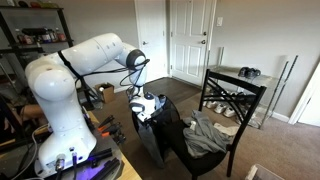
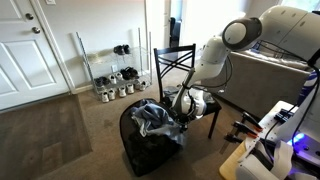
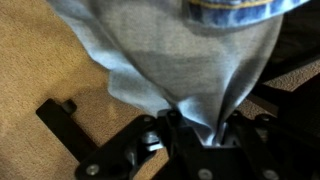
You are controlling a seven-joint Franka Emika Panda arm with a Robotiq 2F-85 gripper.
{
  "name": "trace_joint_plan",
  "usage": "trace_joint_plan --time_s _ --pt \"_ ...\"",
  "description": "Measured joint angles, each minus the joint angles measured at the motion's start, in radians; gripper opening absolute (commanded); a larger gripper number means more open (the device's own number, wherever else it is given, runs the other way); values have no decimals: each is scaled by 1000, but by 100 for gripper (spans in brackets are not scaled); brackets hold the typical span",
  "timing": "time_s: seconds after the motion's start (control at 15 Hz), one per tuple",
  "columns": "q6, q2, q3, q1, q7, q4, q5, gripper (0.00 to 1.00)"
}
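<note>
In the wrist view a light blue denim garment (image 3: 180, 60) fills most of the picture. It narrows to a fold that runs down between the two black fingers of my gripper (image 3: 195, 132), which is closing on it. In both exterior views the gripper (image 1: 146, 104) (image 2: 186, 105) hangs low beside a pile of clothes (image 1: 206, 136) (image 2: 154, 118). The pile rests on the black chair (image 1: 236, 104) and over a black bag (image 2: 148, 150) in front of it. The fingertips themselves are hidden by the cloth.
A shoe rack with several pairs (image 2: 112, 82) stands by the wall near a white door (image 1: 188, 40) (image 2: 30, 50). Tan carpet (image 3: 50, 70) covers the floor. A shelf with clutter (image 1: 35, 40) is behind the arm. The robot's base table (image 2: 270, 150) is close by.
</note>
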Motion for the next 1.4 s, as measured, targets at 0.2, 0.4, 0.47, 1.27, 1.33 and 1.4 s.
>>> trace_joint_plan --time_s 0.2,0.4,0.47,1.27,1.33,1.4 --pt "17 -17 -15 31 7 -20 78 0" --pt "72 -61 -26 76 26 -72 156 4" --pt "94 -82 -28 94 29 -95 187 4" --pt "135 -285 -161 361 22 -261 384 4" --pt "134 -304 -173 384 19 -275 384 4" --pt "133 -326 -191 415 19 -295 384 4"
